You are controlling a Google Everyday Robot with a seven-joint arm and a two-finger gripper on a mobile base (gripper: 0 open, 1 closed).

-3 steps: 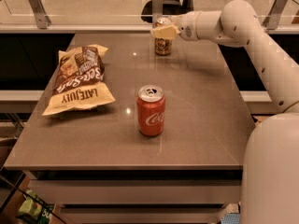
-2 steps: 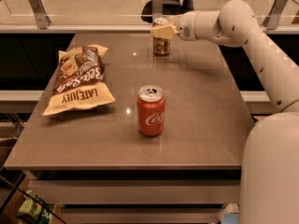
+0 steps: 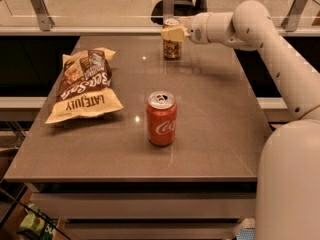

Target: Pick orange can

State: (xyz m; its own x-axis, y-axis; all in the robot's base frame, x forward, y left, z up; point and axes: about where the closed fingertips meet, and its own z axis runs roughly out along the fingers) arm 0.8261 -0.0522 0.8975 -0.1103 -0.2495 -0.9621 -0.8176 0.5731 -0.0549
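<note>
The orange can [image 3: 172, 49] stands upright at the far middle of the brown table [image 3: 220, 129]. It is golden-tan with a dark logo and a silver top. My gripper [image 3: 173, 33] reaches in from the right on a white arm [image 3: 260, 34] and sits at the can's upper part, covering part of it. The can rests on the table surface.
A red Coca-Cola can [image 3: 161, 118] stands upright near the table's middle. A yellow and brown chip bag [image 3: 85, 84] lies on the left side. A glass rail with metal posts [image 3: 40, 6] runs behind the table. The robot's white body [image 3: 290, 184] fills the lower right.
</note>
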